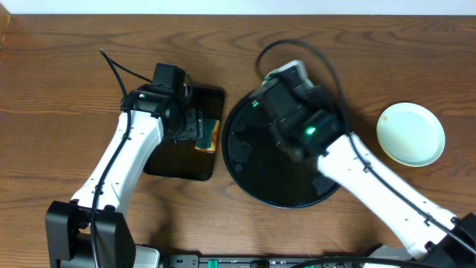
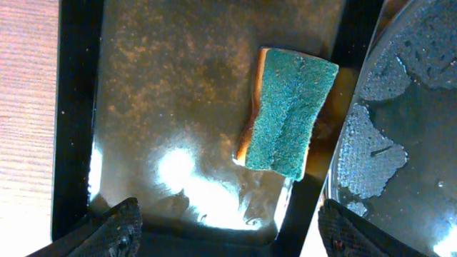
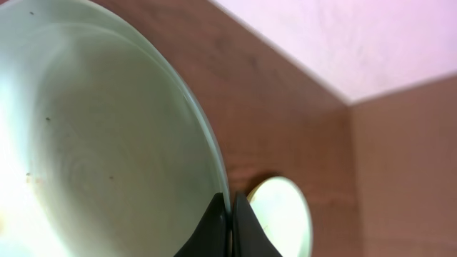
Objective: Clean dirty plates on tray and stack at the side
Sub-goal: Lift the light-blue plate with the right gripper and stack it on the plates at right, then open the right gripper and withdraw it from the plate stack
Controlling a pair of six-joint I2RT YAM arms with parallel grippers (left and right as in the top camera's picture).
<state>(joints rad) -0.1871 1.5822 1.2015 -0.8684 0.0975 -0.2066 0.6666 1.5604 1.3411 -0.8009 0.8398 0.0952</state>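
Right wrist view: right gripper [image 3: 230, 208] clamped on pale plate [image 3: 107, 143] rim.
Left gripper [image 2: 235, 227]: fingers apart, near sponge [image 2: 285, 114].
Second plate [image 1: 410, 134]: on table [image 1: 59, 74], beside round tray [image 1: 256, 175].

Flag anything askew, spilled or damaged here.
The sponge lies crooked against the right rim of the small tray. Wet, foamy patches sit on the round tray. The plate pinched in the right end effector looks intact; nothing seems broken.
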